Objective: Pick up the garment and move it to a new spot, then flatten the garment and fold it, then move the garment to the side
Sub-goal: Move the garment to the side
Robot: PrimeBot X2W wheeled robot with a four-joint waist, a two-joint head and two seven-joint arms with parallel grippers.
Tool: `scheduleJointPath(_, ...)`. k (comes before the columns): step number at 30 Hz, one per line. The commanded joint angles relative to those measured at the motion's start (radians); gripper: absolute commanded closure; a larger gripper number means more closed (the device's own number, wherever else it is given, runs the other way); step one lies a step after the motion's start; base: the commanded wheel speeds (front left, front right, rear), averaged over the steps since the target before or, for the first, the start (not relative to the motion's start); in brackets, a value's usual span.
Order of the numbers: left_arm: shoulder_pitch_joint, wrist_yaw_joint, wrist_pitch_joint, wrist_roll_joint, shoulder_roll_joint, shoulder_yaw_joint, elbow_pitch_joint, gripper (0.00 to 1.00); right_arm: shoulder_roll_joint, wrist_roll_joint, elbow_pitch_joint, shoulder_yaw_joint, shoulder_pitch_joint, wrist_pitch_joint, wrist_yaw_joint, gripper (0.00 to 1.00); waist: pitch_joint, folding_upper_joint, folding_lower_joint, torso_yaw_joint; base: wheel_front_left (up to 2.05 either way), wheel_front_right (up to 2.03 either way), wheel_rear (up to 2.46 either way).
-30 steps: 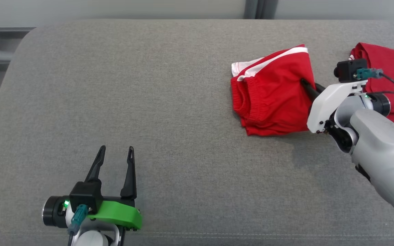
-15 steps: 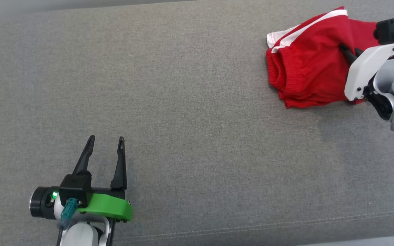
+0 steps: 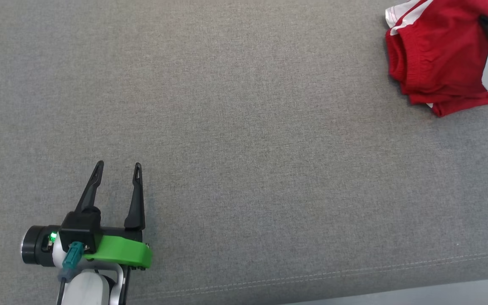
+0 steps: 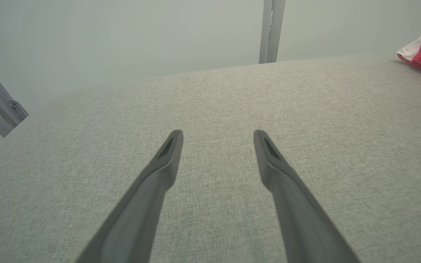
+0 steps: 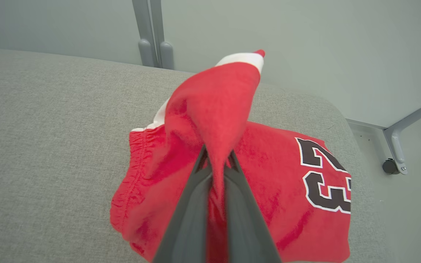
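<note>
Right gripper (image 5: 216,157) was clamped tight on a pinched-up fold of the red garment (image 3: 434,55); the fold peaked past the fingertips, the rest sagged onto the grey cushion (image 3: 248,127). The garment sat at the cushion's far right corner, bunched, elastic waistband side facing the cushion's middle, long axis roughly front-to-back. A red panel with black 23 (image 5: 316,175) lay touching it on the right-edge side; couldn't tell if that was a separate piece. Left gripper (image 3: 117,168) was spread wide and empty, near the front left corner, well apart from the garment, fingers pointing to the far edge. The right arm was clearly the nearer one. Judged step: shifting the folded garment aside, release not yet done.
</note>
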Motion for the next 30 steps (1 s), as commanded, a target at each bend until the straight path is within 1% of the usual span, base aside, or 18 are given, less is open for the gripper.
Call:
scheduleJointPath(1,-0.023,-0.005,0.001,0.009,0.007,0.003,-0.009,0.00,-0.018,0.007,-0.001,0.003,-0.021,0.008,0.000,1.00,0.010,-0.0001,0.0000,0.001,0.00,0.00,0.00)
scheduleJointPath(9,-0.026,-0.004,0.001,0.014,0.014,0.008,-0.033,0.00,-0.093,0.020,-0.005,0.008,-0.067,0.048,0.000,1.00,0.048,-0.0001,0.0000,0.006,0.00,0.00,0.00)
scheduleJointPath(14,-0.039,-0.004,0.001,0.019,0.020,0.008,-0.043,0.00,-0.110,0.013,0.016,0.021,-0.080,0.064,0.000,1.00,0.073,-0.0001,0.0000,0.008,0.00,0.00,0.00)
scheduleJointPath(23,-0.043,-0.008,0.001,0.021,0.030,0.008,-0.053,0.00,-0.108,-0.010,0.070,0.034,-0.096,0.047,0.000,1.00,0.096,-0.0001,0.0000,0.014,0.00,0.00,0.00)
scheduleJointPath(30,-0.043,0.001,0.001,0.022,0.031,0.009,-0.061,0.00,-0.105,-0.021,0.129,0.034,-0.116,0.030,-0.001,1.00,0.102,-0.0001,0.0000,0.020,0.00,0.00,0.00)
